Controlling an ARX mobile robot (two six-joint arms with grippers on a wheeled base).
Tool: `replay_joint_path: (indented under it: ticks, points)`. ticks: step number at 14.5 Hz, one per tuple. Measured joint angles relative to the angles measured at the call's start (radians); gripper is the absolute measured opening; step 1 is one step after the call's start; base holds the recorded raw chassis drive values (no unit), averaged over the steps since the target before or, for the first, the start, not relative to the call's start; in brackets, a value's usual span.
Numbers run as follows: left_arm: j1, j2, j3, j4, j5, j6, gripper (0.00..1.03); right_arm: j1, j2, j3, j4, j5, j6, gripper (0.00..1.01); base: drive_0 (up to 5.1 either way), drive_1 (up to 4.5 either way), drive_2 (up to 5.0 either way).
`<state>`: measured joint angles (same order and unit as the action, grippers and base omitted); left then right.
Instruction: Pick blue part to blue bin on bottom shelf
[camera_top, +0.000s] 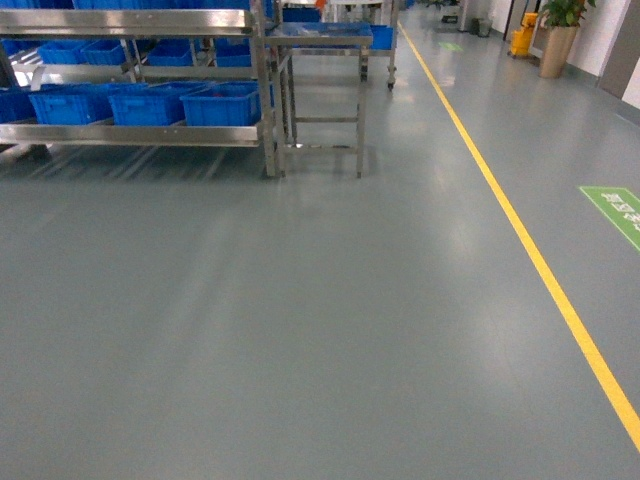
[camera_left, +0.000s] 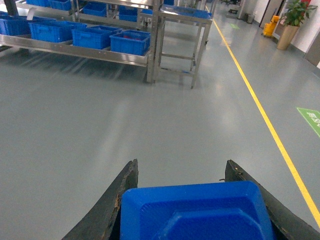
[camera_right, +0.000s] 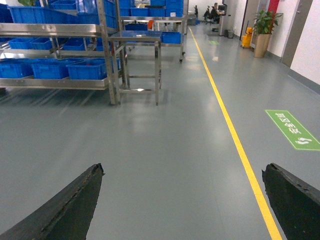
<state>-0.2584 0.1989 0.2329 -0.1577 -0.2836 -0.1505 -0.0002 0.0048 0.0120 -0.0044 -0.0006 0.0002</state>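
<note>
1. Left tool (camera_left: 190, 192): its two dark fingers (camera_left: 117, 200) sit close against the sides of a blue part (camera_left: 195, 212), gripping it between them; the lower end of the part and the finger bases are cut off by the picture edge
2. Right tool (camera_right: 182, 192) is spread wide with nothing between its fingers (camera_right: 75, 200), only grey floor (camera_right: 175, 160); just the tips show
3. Neither tool appears in the head view
4. Bottom shelf (camera_top: 130, 134) of the steel rack stands well ahead at upper left, carrying a row of blue crates; the rack's left end is cut off
5. Blue bin (camera_top: 222, 104), the crate nearest the rack's right post, is well apart from the held part; in the left wrist view this crate (camera_left: 130, 42) shows a hint of red inside, too small to make out, so which crate is the intended one cannot be told
6. Small steel desk (camera_top: 320, 40) stands just beside the rack
7. Yellow floor line (camera_top: 530, 250) runs along the right, beside a green floor marking (camera_top: 615, 210) cut by the edge
</note>
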Motion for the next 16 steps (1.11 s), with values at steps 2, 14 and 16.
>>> replay_joint_path:
  ticks: [2, 14, 16]
  points:
    - [0.000, 0.001, 0.000, 0.001, 0.000, 0.000, 0.44, 0.000, 0.000, 0.000, 0.000, 0.000, 0.000, 0.98, 0.0, 3.81, -3.9]
    - [0.000, 0.002, 0.000, 0.000, 0.000, 0.000, 0.44, 0.000, 0.000, 0.000, -0.002, 0.000, 0.000, 0.98, 0.0, 3.88, -3.8]
    - [0.000, 0.003, 0.000, 0.001, 0.000, 0.000, 0.44, 0.000, 0.000, 0.000, 0.000, 0.000, 0.000, 0.98, 0.0, 3.90, -3.8]
